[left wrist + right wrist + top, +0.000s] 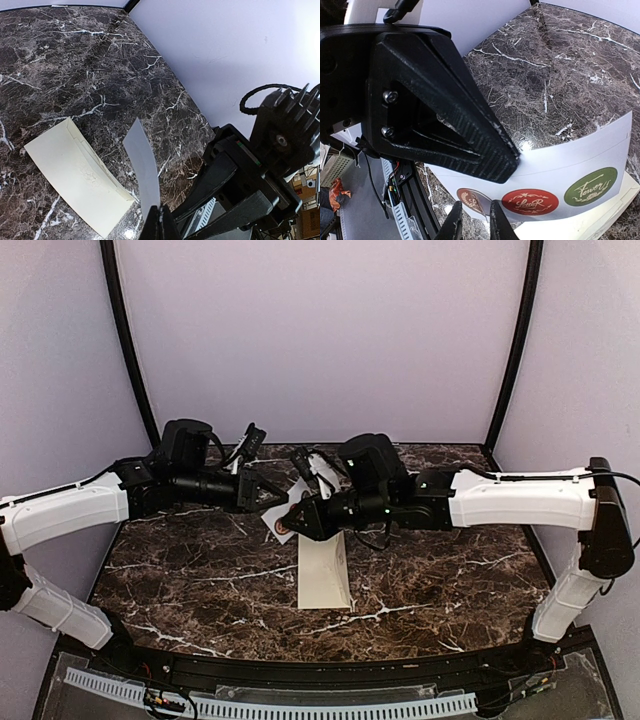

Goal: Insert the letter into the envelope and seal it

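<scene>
Marble table [450, 580], lilac walls [320, 330]; envelope [325, 575] flat; left claw [160, 222] clamps sticker strip [580, 160]; right claw [475, 220] seemingly slightly apart.

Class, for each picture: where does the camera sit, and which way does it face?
Top: high behind the arm bases, looking down at the table, left arm and right arm visible.
Left wrist: faces the envelope; left gripper at bottom edge.
Right wrist: faces the sticker strip; right gripper at bottom.
Shared: all show the envelope.
</scene>
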